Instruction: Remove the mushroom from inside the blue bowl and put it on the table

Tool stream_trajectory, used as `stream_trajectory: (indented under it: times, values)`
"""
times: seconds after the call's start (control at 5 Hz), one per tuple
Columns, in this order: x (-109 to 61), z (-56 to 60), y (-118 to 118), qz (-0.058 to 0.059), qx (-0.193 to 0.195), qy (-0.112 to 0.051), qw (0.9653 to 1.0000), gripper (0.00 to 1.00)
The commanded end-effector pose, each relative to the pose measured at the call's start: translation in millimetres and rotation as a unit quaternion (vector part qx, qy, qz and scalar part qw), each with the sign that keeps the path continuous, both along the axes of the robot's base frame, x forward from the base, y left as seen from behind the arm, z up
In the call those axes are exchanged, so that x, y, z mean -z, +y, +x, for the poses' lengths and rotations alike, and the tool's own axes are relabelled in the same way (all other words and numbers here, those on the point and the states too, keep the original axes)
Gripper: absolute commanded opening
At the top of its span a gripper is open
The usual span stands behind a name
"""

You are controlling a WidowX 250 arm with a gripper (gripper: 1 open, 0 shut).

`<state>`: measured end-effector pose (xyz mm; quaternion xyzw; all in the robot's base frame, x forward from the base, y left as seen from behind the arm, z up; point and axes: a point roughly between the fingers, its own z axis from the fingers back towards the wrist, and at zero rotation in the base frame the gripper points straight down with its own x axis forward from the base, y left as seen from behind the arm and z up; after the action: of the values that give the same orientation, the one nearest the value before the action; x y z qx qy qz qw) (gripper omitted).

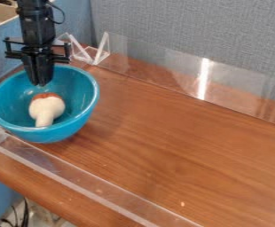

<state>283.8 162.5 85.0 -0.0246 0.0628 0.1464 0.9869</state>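
The jaws of the gripper (41, 82) hang over the far part of the blue bowl (77, 121), apart from the mushroom (46, 109); whether they are spread or pressed together I cannot tell. The mushroom lies inside the bowl, its stem pointing roughly to six o'clock. The bowl sits toward nine o'clock on the table (182, 142).

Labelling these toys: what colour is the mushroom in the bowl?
Cream-white with a reddish-brown patch, clearest in the camera view.

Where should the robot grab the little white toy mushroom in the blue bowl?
Probably by the rounded cap of the cream-white toy mushroom, from above, fingers either side: the turquoise bowl's walls block the sides, and the cap bulges upward.
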Motion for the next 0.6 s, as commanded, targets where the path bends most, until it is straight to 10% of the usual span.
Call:
stream_trajectory:
  times: [0.0, 0.4]
  values:
    - [-14.2, 6.3, 10, 0.015, -0.027, -0.024, 0.9992, 1.0]
    - [7.0, -11.6, 15, 0.015, -0.009, -0.015, 0.9997, 1.0]
